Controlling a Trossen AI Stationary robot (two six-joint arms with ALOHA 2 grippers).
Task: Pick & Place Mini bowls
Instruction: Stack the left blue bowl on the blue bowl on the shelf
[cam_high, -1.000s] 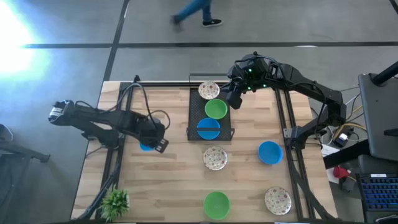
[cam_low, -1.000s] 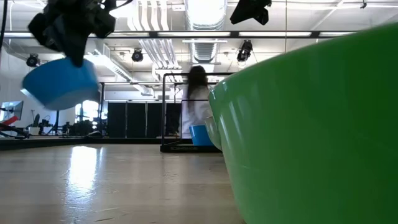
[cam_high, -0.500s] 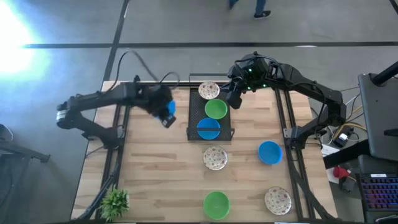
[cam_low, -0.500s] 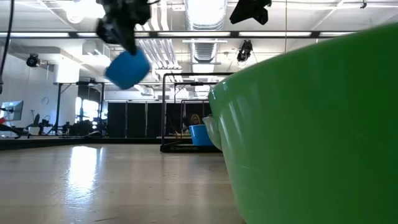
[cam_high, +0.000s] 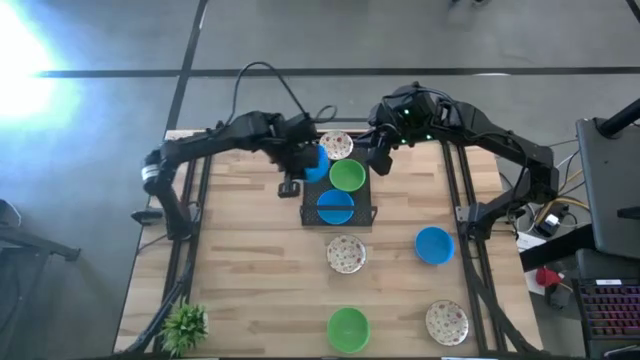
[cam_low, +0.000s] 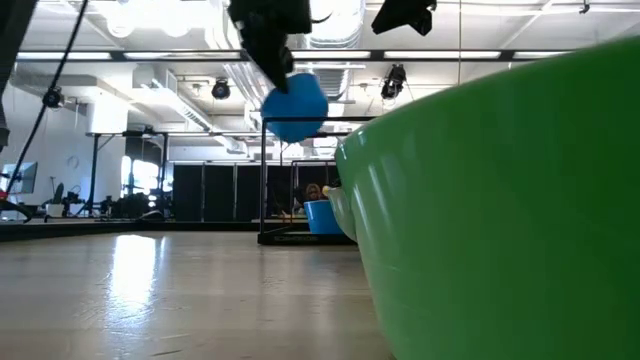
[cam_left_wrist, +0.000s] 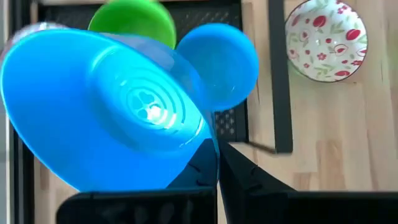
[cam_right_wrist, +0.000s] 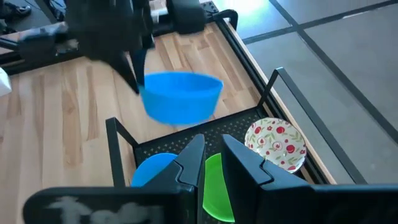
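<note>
Pinched on the rim of a blue bowl (cam_high: 314, 163), the left gripper (cam_high: 300, 160) carries it in the air over the left edge of the black wire rack (cam_high: 307, 205), at about 11 o'clock from the table's middle; from table height the bowl (cam_low: 295, 105) hangs tilted, well clear of the wood. From the left wrist its ringed inside (cam_left_wrist: 109, 112) fills much of the view.

Inside the rack, running from 12 toward 6, sit a floral bowl (cam_high: 336, 146), a green bowl (cam_high: 347, 176) and a second blue bowl (cam_high: 336, 207). Just beyond the rack's near end, toward 6, a floral bowl on the wood (cam_high: 346, 253) rests by itself, and a green bowl near the front edge (cam_high: 347, 328) lies farther along the same line.

At 1 o'clock the right gripper (cam_high: 379, 160) hovers just beside the rack's right edge; its fingers (cam_right_wrist: 242, 163) stand close together with a narrow gap, holding nothing.

Rightward, a blue bowl on the table (cam_high: 434, 245) sits at 3 o'clock, and a floral bowl at the corner (cam_high: 446, 323) at about 5.

A potted plant (cam_high: 184, 325) stands at 7 o'clock.
</note>
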